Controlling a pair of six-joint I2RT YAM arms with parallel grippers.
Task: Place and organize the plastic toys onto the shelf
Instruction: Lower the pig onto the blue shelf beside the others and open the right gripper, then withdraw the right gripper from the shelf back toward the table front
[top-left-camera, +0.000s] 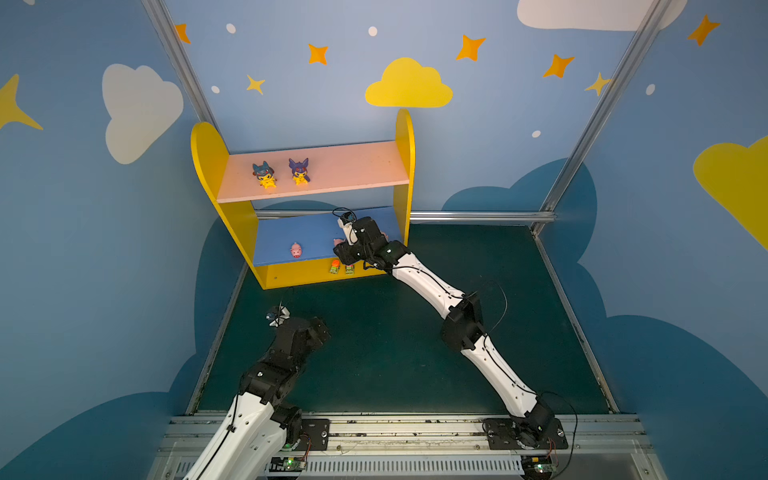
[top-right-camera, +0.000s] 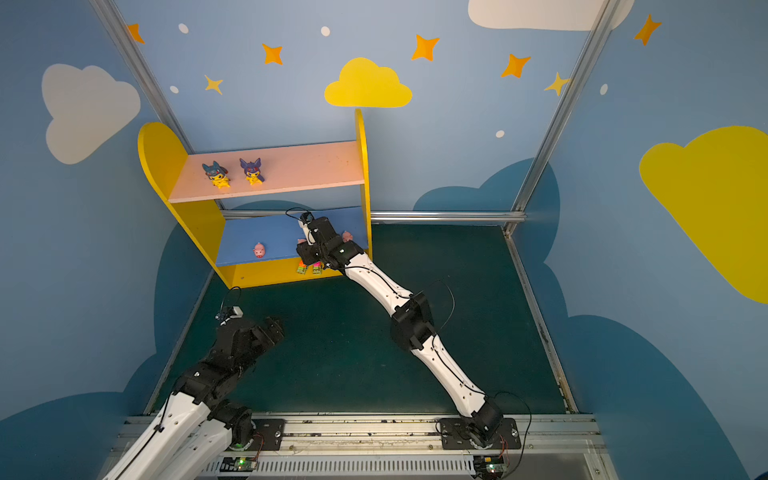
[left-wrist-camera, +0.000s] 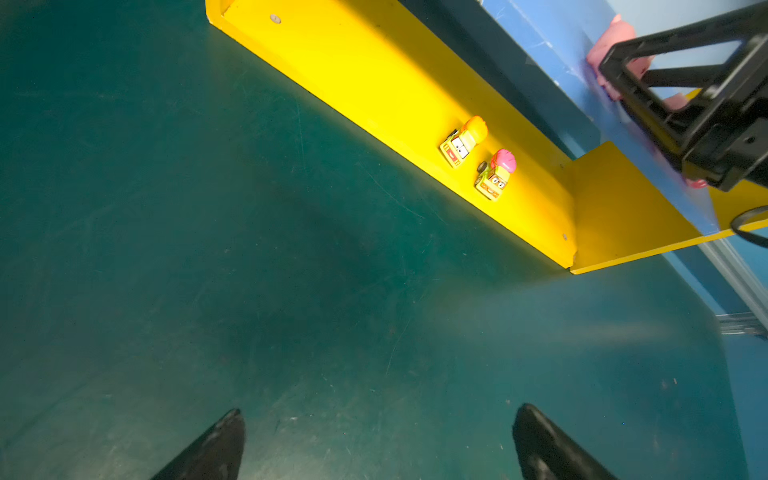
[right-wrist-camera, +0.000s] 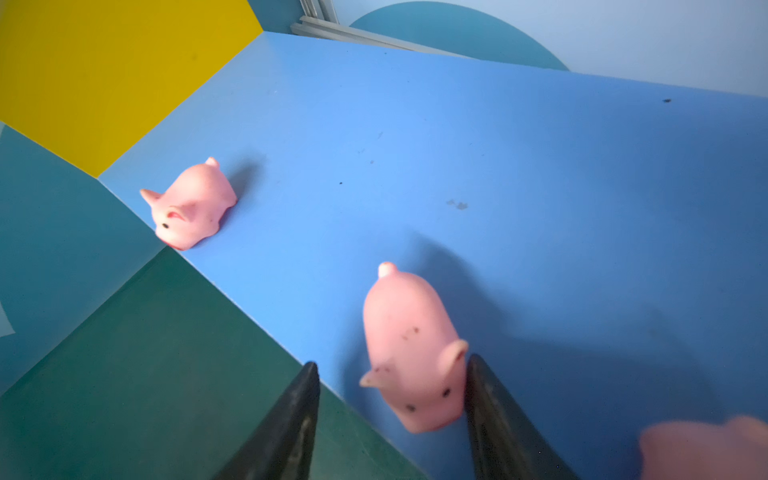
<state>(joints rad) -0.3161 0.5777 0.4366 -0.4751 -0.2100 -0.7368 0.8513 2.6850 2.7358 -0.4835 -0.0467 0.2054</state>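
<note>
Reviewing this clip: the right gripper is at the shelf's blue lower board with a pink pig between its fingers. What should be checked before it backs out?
1. Right gripper jaws apart around the small pink plastic pig: ok.
2. That pig resting on the blue lower board: ok, as far as the right wrist view shows.
3. Fingers clear of that pig: not ok, one seems to touch its ear.
4. Second pink pig well back from the board's front edge: not ok, its snout is at the edge.
5. Left gripper open, empty, above the green mat: ok.
</note>
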